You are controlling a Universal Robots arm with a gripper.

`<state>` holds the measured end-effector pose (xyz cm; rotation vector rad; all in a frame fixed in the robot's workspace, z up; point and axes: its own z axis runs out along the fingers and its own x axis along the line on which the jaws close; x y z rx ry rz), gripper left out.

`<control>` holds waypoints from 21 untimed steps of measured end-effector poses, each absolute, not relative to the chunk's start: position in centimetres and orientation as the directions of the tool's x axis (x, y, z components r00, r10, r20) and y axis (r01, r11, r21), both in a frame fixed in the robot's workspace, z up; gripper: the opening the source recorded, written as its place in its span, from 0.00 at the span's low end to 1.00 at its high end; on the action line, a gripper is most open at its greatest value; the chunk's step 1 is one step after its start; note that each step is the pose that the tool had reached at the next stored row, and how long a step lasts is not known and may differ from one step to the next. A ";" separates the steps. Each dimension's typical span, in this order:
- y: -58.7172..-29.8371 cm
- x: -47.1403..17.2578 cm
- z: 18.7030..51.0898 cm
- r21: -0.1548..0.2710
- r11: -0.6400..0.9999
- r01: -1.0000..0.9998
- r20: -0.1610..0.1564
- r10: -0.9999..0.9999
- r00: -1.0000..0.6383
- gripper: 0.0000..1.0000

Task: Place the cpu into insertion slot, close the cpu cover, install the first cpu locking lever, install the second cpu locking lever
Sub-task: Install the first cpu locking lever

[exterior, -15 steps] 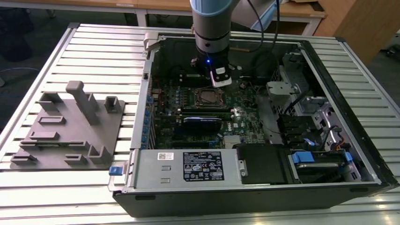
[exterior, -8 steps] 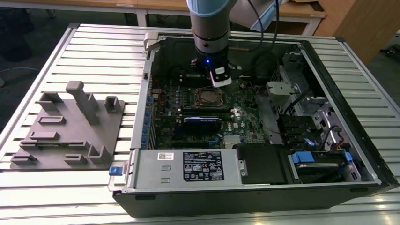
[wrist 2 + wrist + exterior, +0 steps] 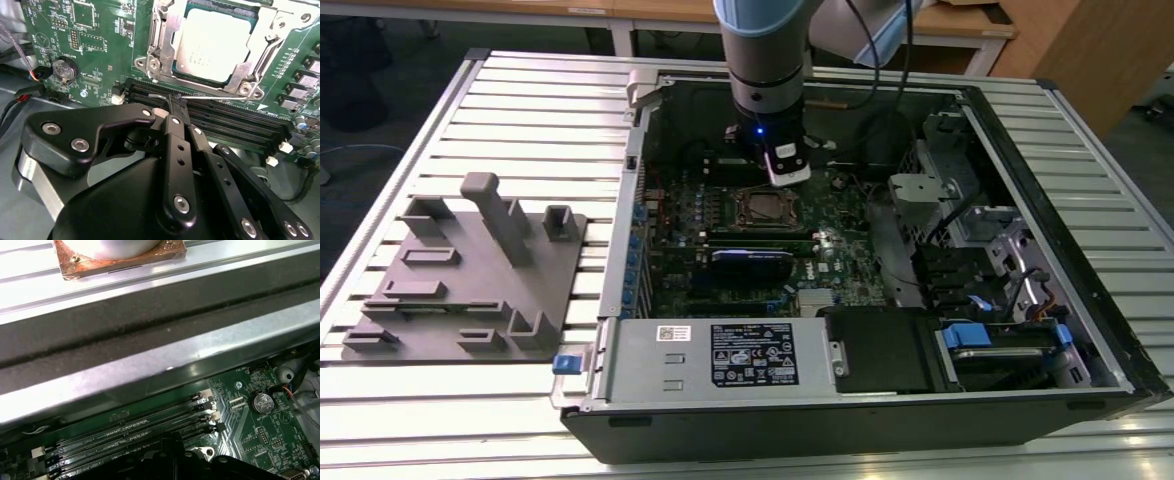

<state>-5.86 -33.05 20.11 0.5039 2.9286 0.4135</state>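
Observation:
The cpu lies flat in the insertion slot on the green motherboard, its silver-grey face up. The cpu cover, a silvery frame, is down around it. A thin wire locking lever runs along the socket's edge beside the black memory slots. My gripper has its black fingers pressed together, tips right at this lever; I cannot tell whether they pinch it. In the exterior view the gripper hangs inside the open computer case just behind the socket.
A grey fixture plate with posts lies on the slatted table at the exterior view's left. The power supply and drive bays line the case front. A coin battery and cables sit nearby. The case wall rises close behind the memory slots.

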 end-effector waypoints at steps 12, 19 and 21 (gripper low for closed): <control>-32.9 -6.0 19.8 0.293 0.907 0.304 -0.102 0.345 -0.933 0.11; -32.9 -6.1 19.7 0.291 0.908 0.302 -0.108 0.345 -0.932 0.11; -32.9 -6.0 19.7 0.290 0.908 0.302 -0.110 0.345 -0.932 0.11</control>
